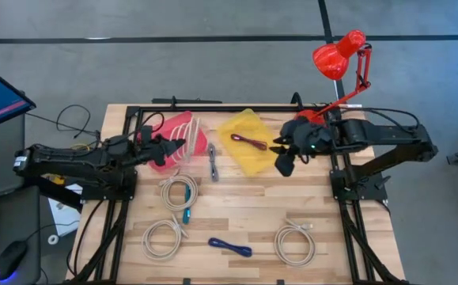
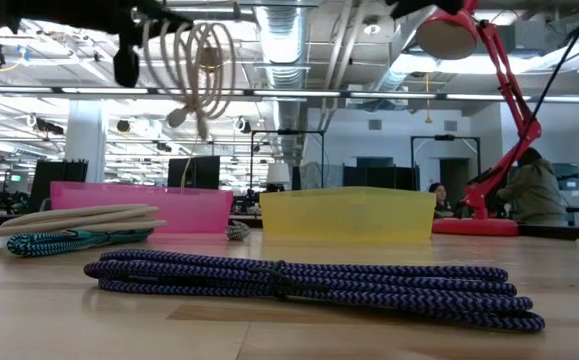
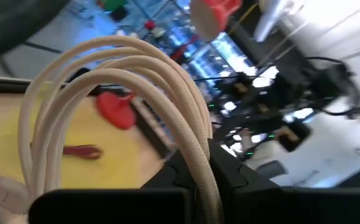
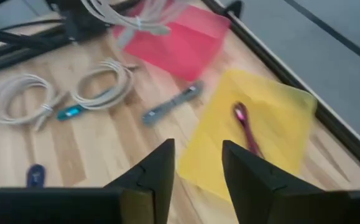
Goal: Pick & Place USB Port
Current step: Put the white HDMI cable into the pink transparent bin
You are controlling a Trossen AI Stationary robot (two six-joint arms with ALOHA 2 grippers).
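Note:
My left gripper (image 1: 172,146) is shut on a coiled beige cable (image 1: 186,141) and holds it in the air above the pink bin (image 1: 165,158). In the low view the coil (image 2: 199,60) hangs high over the pink bin (image 2: 139,205). My right gripper (image 1: 284,163) is open and hovers at the right edge of the yellow bin (image 1: 244,152). A maroon cable (image 1: 248,141) lies inside that bin. The right wrist view shows the open fingers (image 4: 158,171) above the yellow bin (image 4: 273,106) and the maroon cable (image 4: 247,129). My left gripper (image 3: 204,163) pinches several strands of the beige coil (image 3: 195,146) together between its two fingers (image 3: 232,180). The fingers come roughly level from the table's left. The coil is lifted clear of everything and its loops (image 2: 207,70) hang below the gripper over the pink bin.
On the wood lie a grey cable (image 1: 211,162), a beige coil with a teal cable (image 1: 181,196), two more beige coils (image 1: 164,237) (image 1: 294,242) and a blue braided cable (image 1: 230,247). A red desk lamp (image 1: 341,55) stands at the far right corner.

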